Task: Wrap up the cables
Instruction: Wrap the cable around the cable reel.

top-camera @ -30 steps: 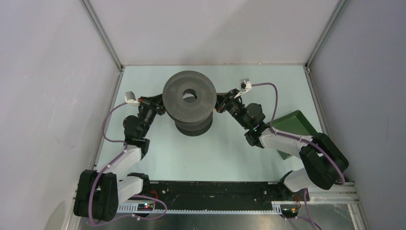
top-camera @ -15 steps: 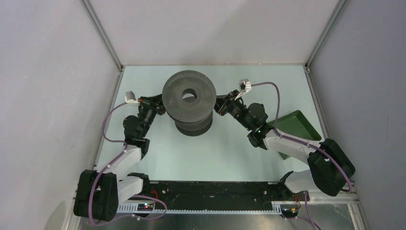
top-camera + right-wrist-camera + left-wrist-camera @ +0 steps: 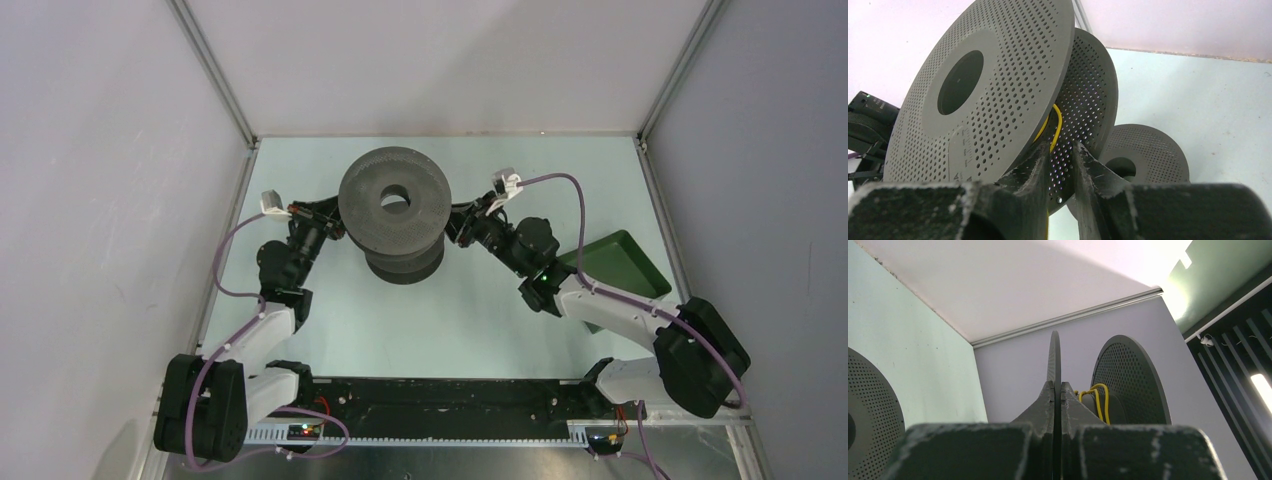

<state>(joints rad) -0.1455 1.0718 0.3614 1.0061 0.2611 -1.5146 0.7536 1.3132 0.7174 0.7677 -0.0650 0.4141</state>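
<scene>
Table (image 3: pixel 480 320): pale green, sitting inside plain white walls, with a green tray (image 3: pixel 615 262) lying at its right edge.
Raised spool (image 3: pixel 395 205): grey, hanging mid-table above a second spool (image 3: pixel 405 268).
Left claw (image 3: pixel 1054 385): clenching tight on the raised spool's flange rim.
Right claw (image 3: pixel 1060 150): sitting released at the opposite rim, fingers parted.
Yellow cable (image 3: pixel 1055 127): looping round the raised spool's core, between its flanges.

I see both spools in dark grey. The upper spool (image 3: pixel 394 205) has flanges peppered with neat rows of small round holes, and so does the lower spool (image 3: pixel 1148 150). The cable (image 3: pixel 1055 127) is yellow. The table (image 3: pixel 470 330) is pale mint, the tray (image 3: pixel 620 262) at right dark green, the hoses (image 3: pixel 545 178) purple.
</scene>
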